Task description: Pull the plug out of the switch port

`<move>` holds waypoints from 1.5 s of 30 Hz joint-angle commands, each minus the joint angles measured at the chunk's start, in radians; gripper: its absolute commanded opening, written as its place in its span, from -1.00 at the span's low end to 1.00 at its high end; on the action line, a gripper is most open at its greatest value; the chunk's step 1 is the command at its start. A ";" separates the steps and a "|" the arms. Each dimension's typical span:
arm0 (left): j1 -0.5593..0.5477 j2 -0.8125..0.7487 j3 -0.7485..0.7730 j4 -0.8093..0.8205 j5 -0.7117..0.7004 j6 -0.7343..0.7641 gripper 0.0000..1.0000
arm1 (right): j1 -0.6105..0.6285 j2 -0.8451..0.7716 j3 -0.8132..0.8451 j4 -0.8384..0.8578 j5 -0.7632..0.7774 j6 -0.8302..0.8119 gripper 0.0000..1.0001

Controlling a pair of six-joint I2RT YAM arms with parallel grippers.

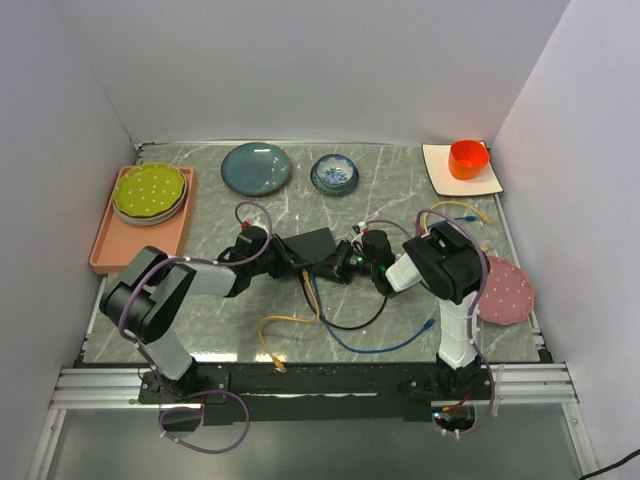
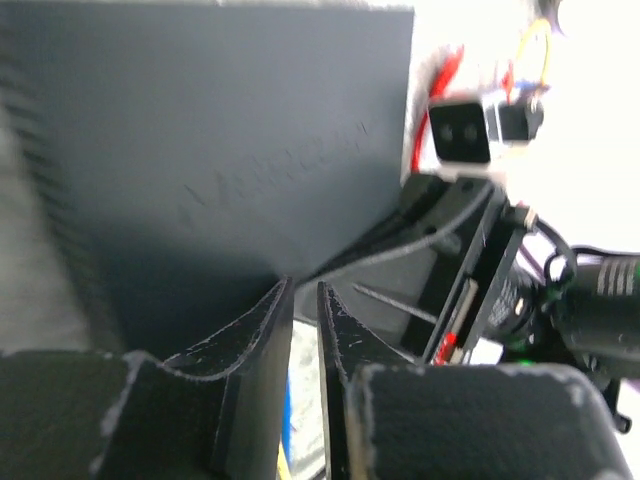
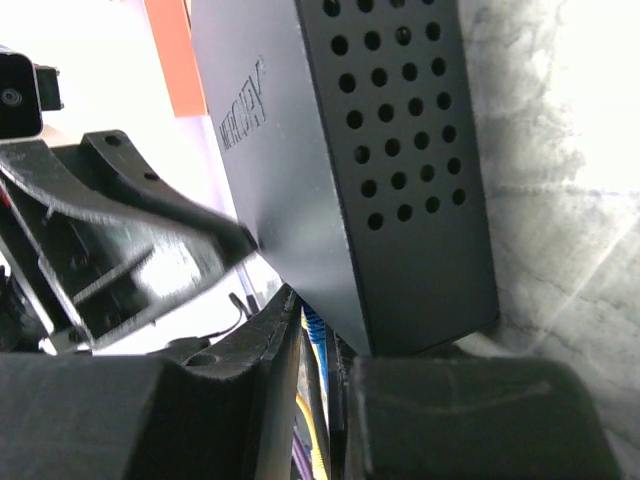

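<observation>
The switch [image 1: 308, 245] is a matte-black box lying mid-table between both arms; its top fills the left wrist view [image 2: 220, 150], and its perforated side shows in the right wrist view [image 3: 400, 150]. My left gripper [image 1: 277, 250] sits at the switch's left end. Its jaws [image 2: 302, 292] are parted by a narrow slit with nothing between them, tips at the box's corner. My right gripper [image 1: 352, 262] is at the switch's right end. There its fingers [image 3: 312, 312] are shut on the blue plug [image 3: 314, 328] at the box's edge, with black and yellow cables running alongside.
Yellow [image 1: 285, 322], black [image 1: 350, 325] and blue [image 1: 390, 347] cables loop in front of the switch. A teal plate [image 1: 256, 167] and patterned bowl [image 1: 334, 173] sit behind. Green plates lie on a pink tray [image 1: 120, 245] at left; an orange cup [image 1: 468, 158] and pink plate [image 1: 505, 290] at right.
</observation>
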 commanded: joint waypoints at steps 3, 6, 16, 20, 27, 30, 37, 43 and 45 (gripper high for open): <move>-0.038 0.060 0.008 0.056 0.052 -0.020 -0.54 | 0.006 -0.009 -0.010 -0.099 0.016 -0.098 -1.00; -0.040 0.077 0.021 0.035 0.046 -0.020 -0.54 | 0.006 -0.019 -0.011 -0.110 0.010 -0.114 -1.00; -0.038 0.044 0.065 -0.087 -0.049 0.003 -0.54 | 0.009 -0.104 -0.080 -0.169 -0.024 -0.190 -1.00; -0.038 0.013 0.084 -0.107 -0.071 0.009 -0.54 | 0.008 -0.192 -0.100 -0.234 -0.006 -0.233 -1.00; -0.038 -0.148 0.038 -0.050 -0.104 0.026 -0.47 | 0.008 -0.500 0.004 -0.664 0.277 -0.462 -1.00; -0.038 -0.208 0.018 -0.051 -0.124 0.034 -0.43 | 0.000 -0.592 0.068 -0.836 0.428 -0.541 -1.00; -0.038 -0.249 -0.016 -0.050 -0.134 0.031 -0.29 | -0.008 -0.641 0.142 -0.990 0.525 -0.603 -0.47; -0.040 -0.272 -0.039 -0.050 -0.132 0.026 -0.24 | 0.027 -0.710 0.118 -1.036 0.605 -0.632 -0.10; -0.043 -0.282 -0.045 -0.048 -0.132 0.026 -0.21 | 0.052 -0.729 0.102 -1.073 0.635 -0.650 -0.07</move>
